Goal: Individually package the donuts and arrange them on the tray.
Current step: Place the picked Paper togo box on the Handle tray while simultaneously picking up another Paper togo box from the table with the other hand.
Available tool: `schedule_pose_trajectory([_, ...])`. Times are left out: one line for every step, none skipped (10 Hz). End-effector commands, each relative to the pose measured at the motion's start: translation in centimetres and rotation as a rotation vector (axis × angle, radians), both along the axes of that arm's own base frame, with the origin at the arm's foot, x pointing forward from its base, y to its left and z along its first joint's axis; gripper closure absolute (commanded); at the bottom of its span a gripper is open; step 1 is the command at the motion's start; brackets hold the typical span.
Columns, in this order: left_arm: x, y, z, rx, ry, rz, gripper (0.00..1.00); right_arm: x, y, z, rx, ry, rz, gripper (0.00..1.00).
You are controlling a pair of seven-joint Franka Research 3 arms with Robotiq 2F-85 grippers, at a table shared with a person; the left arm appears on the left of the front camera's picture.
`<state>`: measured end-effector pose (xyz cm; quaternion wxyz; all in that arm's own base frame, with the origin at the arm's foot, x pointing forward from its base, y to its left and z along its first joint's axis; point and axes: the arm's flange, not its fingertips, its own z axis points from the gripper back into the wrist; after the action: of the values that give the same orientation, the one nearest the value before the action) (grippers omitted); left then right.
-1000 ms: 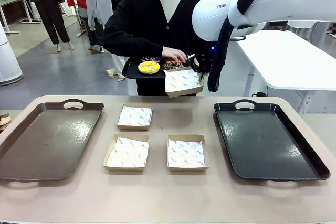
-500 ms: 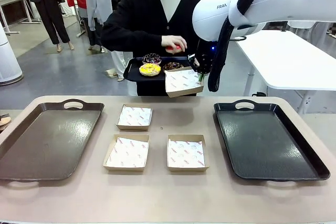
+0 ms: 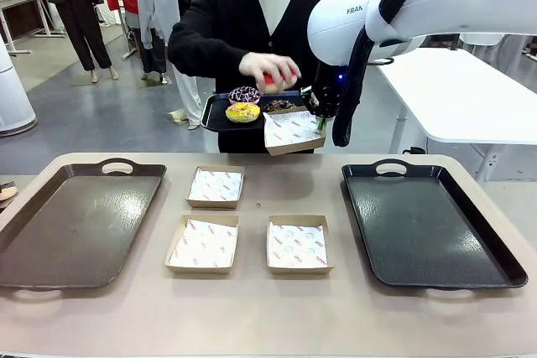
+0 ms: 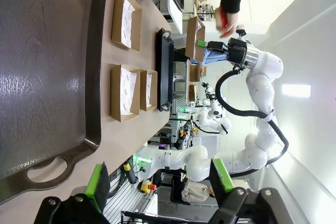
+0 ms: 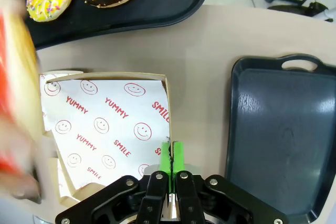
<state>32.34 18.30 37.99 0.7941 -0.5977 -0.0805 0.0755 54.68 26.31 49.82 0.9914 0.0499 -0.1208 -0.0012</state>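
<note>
My right gripper (image 3: 320,119) is shut on the rim of a paper-lined cardboard box (image 3: 291,130), holding it in the air beyond the table's far edge; the wrist view shows the gripper (image 5: 170,156) pinching the box (image 5: 105,129) at its right edge. The person's hand holds the red donut (image 3: 270,81) just above the box, and it is a blur (image 5: 10,77) in the wrist view. The yellow (image 3: 242,111), chocolate (image 3: 278,106) and purple (image 3: 244,94) donuts lie on a small black tray (image 3: 215,112) that the person holds. My left gripper (image 4: 160,182) is open and holds nothing.
Three lined boxes (image 3: 216,186) (image 3: 203,243) (image 3: 298,243) sit mid-table. A brown tray (image 3: 75,220) lies at the left and a black tray (image 3: 428,224) at the right, both bare. My right arm reaches over the table's far right.
The person's hand has picked the red donut off the small tray and lifted it over the held box. The small tray has stayed at about the same height. Neither arm has moved.
</note>
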Motion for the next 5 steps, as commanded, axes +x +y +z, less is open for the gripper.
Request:
schedule_pose_trajectory([-0.11,0.07,0.20,-0.008,-0.002,-0.003,0.00,-0.09,-0.19,-0.10,0.005,-0.014,-0.003,1.00])
schedule_pose_trajectory([-0.11,0.07,0.20,-0.008,-0.002,-0.003,0.00,-0.09,-0.19,-0.10,0.005,-0.014,-0.003,1.00])
schedule_pose_trajectory([-0.11,0.07,0.20,-0.008,-0.002,-0.003,0.00,-0.09,-0.19,-0.10,0.005,-0.014,-0.003,1.00])
schedule_pose_trajectory([-0.11,0.07,0.20,-0.008,-0.002,-0.003,0.00,-0.09,-0.19,-0.10,0.005,-0.014,-0.003,1.00])
schedule_pose_trajectory([-0.11,0.07,0.20,-0.008,-0.002,-0.003,0.00,-0.09,-0.19,-0.10,0.005,-0.014,-0.003,1.00])
